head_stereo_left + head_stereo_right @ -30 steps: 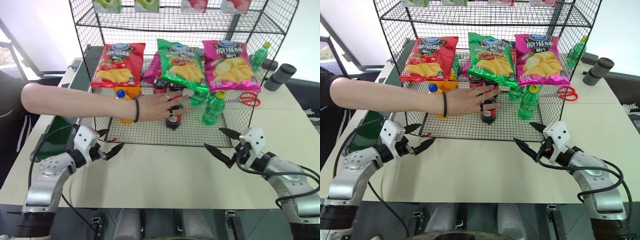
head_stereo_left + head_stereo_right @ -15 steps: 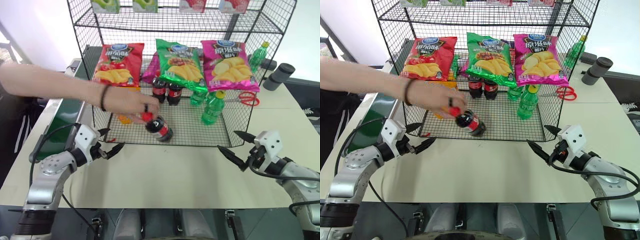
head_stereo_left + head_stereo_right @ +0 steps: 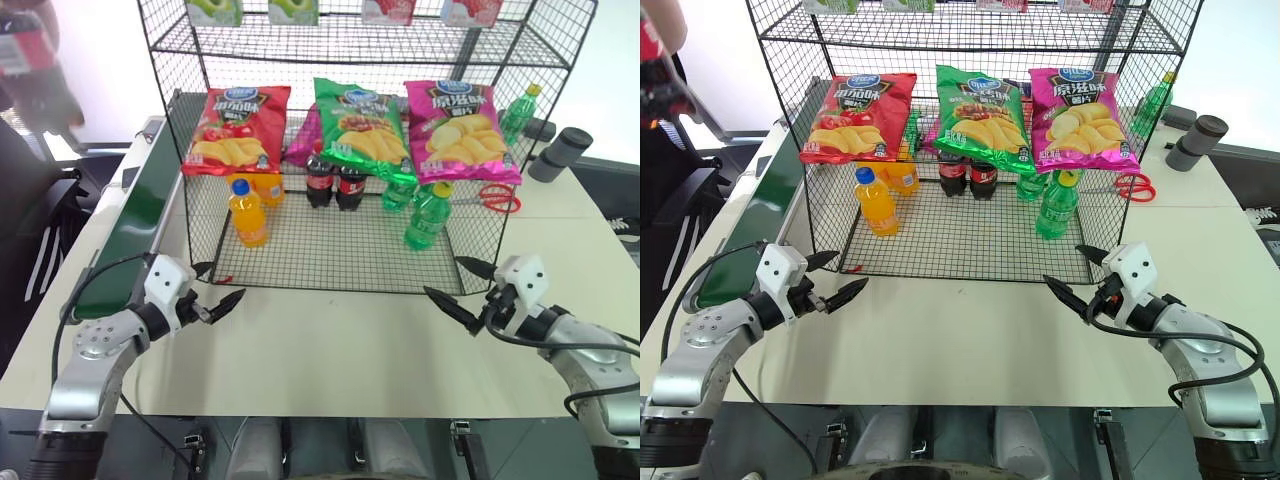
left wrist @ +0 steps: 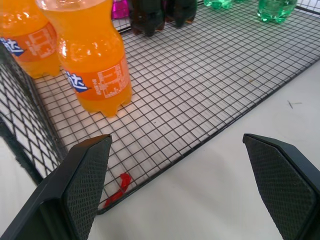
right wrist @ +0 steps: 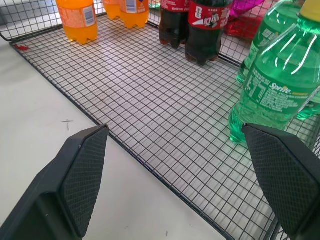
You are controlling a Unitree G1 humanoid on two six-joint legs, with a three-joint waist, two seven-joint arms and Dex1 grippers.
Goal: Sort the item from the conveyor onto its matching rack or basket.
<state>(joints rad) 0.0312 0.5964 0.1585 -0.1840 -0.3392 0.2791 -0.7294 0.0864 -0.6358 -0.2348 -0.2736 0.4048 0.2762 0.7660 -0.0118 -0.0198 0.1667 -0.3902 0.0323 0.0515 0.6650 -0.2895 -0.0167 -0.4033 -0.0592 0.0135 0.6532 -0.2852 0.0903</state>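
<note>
Hovering over the pale table [image 3: 330, 345], both grippers sit w/ fingers spread wide and nothing between them: left gripper [image 3: 218, 290] near the rack's front-left corner, right gripper [image 3: 458, 287] near its front-right corner, each just clear of the mesh edge. Black wire rack [image 3: 350, 250] stands on the table w/ red, green and pink crisp bags [image 3: 362, 125] hung across its front. On its bottom tier: two cola bottles [image 3: 334, 185] upright side by side toward the back, approx. centre, under the green bag; orange-drink bottle [image 3: 247, 212] w/ blue cap fwd-left of them, a second orange one behind it; green bottles [image 3: 428, 215] to the right. Another cola bottle [image 3: 22, 45], red label, shows blurred at far upper left, held up by a person's hand, well apart from rack and grippers. Conveyor [image 3: 135, 225] runs along the rack's left side, dark green belt bare where visible. Red scissors [image 3: 492, 198] lie on the table behind the rack's right side.
</note>
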